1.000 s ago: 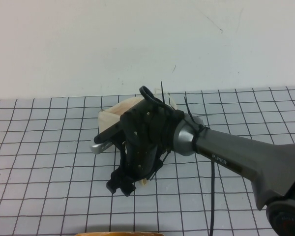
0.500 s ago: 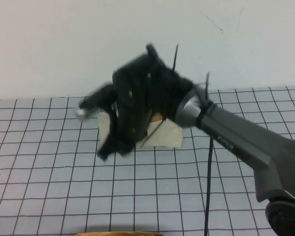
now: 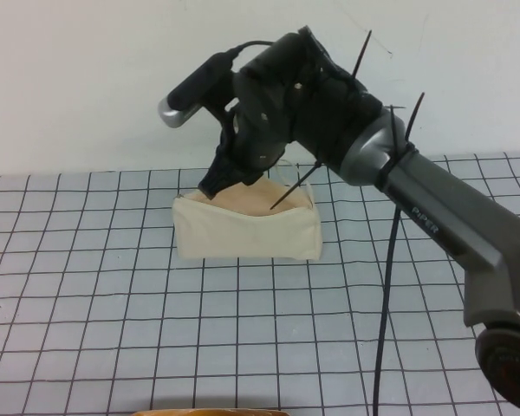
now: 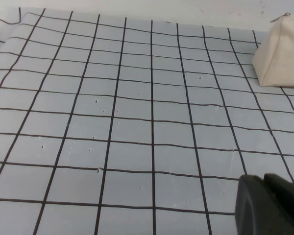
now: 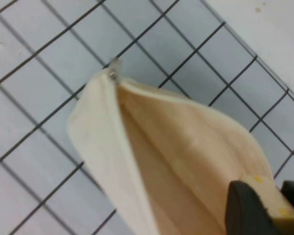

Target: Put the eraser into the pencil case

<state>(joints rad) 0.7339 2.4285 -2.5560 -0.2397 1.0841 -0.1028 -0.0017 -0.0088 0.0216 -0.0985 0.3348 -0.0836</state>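
- The counter (image 3: 87, 295) is a grid-lined mat, bare in front of the pencil case on the robot's side.
- The left pincer (image 4: 269, 205) hangs low over the counter, well to the robot's left of the pencil case; only a dark tip of it shows, and it is closed.
- The pencil case (image 3: 247, 230) stands upright near the back of the counter, mouth gaping upward and pinkish lining showing.
- The right pincer (image 3: 215, 184) hovers just above the case's open mouth, gripping the eraser (image 5: 269, 200) between its fingertips, right over the lining.
- The eraser looks light, firm and slightly grippy; pinching it across its short sides, as here, should hold it well.
- The case is soft fabric and probably sags if pushed, so the drop should avoid its rim.
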